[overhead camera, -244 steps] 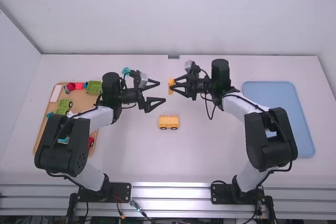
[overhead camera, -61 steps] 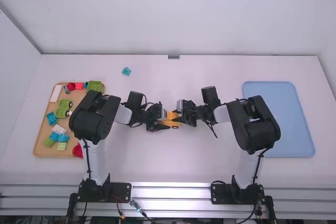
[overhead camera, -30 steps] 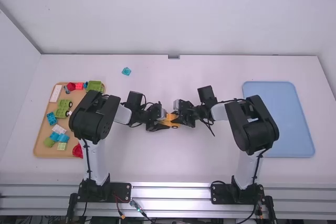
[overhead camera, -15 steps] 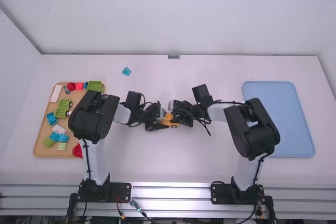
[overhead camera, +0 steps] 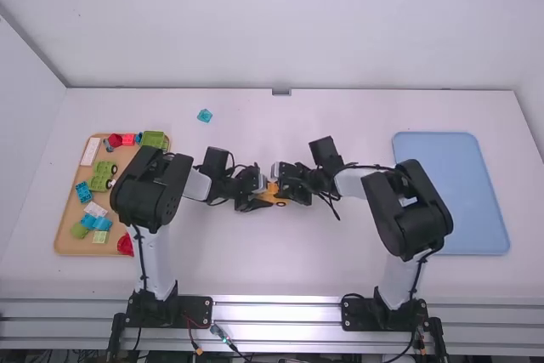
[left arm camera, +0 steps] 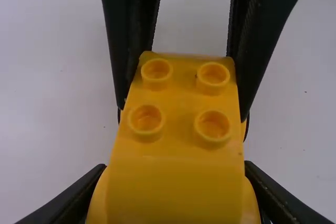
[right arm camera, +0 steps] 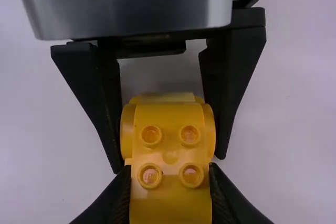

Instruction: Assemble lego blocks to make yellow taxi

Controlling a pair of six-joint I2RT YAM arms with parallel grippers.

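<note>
At the table's centre my left gripper (overhead camera: 263, 201) and my right gripper (overhead camera: 291, 186) face each other over the yellow taxi (overhead camera: 281, 202). The taxi (left arm camera: 184, 142) lies between the fingers of my left gripper (left arm camera: 176, 192) in the left wrist view, with four-stud top facing up; the other gripper's fingers clasp its studded end. In the right wrist view my right gripper (right arm camera: 169, 182) is shut on the taxi (right arm camera: 170, 153) at its studded part, and the left gripper's fingers press on the rounded far end. The wheels' lower parts are mostly hidden.
A tan tray (overhead camera: 68, 242) at the left holds green, blue, red and white pieces. One teal block (overhead camera: 205, 115) lies alone behind the left arm. A blue tray (overhead camera: 476, 201) rests at the right.
The right gripper earlier held a yellow piece above the table; both grippers have since come together at the yellow car. Over the last second the right one shifted slightly left, the left barely moved.
</note>
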